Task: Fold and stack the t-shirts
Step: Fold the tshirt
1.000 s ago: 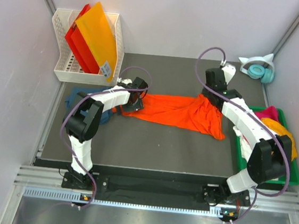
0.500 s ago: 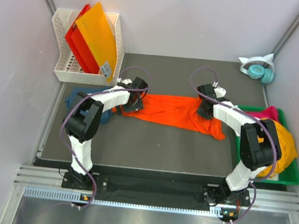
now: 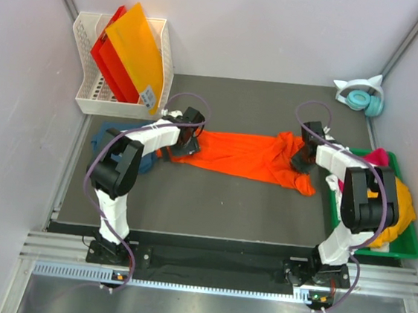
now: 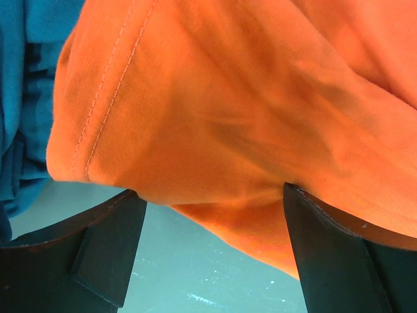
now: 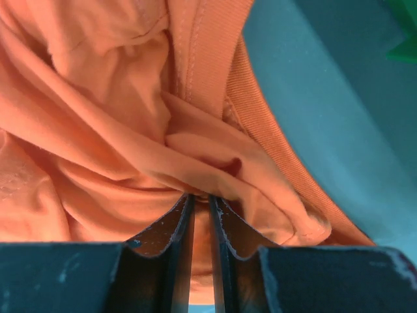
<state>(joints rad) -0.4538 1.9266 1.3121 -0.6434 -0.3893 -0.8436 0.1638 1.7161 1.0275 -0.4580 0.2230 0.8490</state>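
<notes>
Compared with half a second ago, the right gripper (image 3: 301,157) stands further toward the right of the frame, nearer the green bin (image 3: 411,251). The right end of the orange t-shirt (image 3: 235,153) has bunched up beside it. The left arm and the left end of the shirt have not shifted.

Right arm: folded back tightly, with the forearm running from centre right toward the shirt's right end and the wrist pitched down at the cloth. The wrist view shows its fingers (image 5: 179,222) pressed almost together, clenched on a fold of orange cloth near the ribbed collar.

Left arm: reaches up from the lower left, elbow bent, with the wrist low over the shirt's left end. The left gripper (image 3: 186,145) is spread wide; a rounded, stitched hem of the shirt sags between the two fingers and brushes both.

The orange t-shirt lies stretched across the middle of the dark table (image 3: 212,202). The teal t-shirt (image 3: 106,135) sits crumpled at centre left, just beside the orange hem. A magenta t-shirt (image 3: 378,155) and a yellow-orange t-shirt (image 3: 402,210) lie in the bin.
</notes>
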